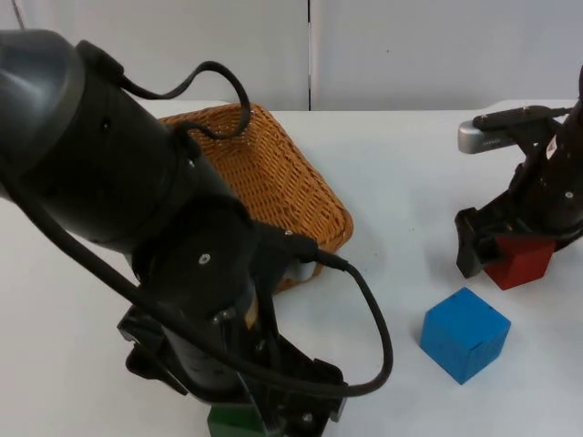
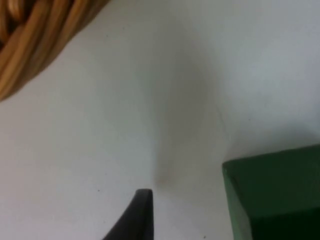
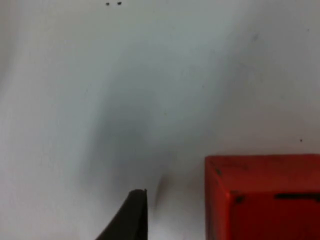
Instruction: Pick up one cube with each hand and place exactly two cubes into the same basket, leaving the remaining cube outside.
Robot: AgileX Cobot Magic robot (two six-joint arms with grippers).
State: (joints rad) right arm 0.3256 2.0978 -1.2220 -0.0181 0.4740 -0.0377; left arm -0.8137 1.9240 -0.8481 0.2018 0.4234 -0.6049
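My left gripper (image 1: 248, 411) is low over the table's front edge, open around a green cube (image 1: 230, 422). In the left wrist view the green cube (image 2: 272, 192) sits a gap away from the black fingertip (image 2: 141, 212). My right gripper (image 1: 513, 248) is down at the right, open around a red cube (image 1: 524, 261). The right wrist view shows the red cube (image 3: 262, 195) apart from its fingertip (image 3: 134, 214). A blue cube (image 1: 465, 333) lies free on the table in front of the red one. The wicker basket (image 1: 282, 177) stands tilted behind the left arm, partly hidden by it.
The basket's woven rim (image 2: 30, 45) lies close behind the left gripper. The grey partition wall (image 1: 410, 50) ends the table at the back. White table top (image 1: 410, 182) stretches between the basket and the right arm.
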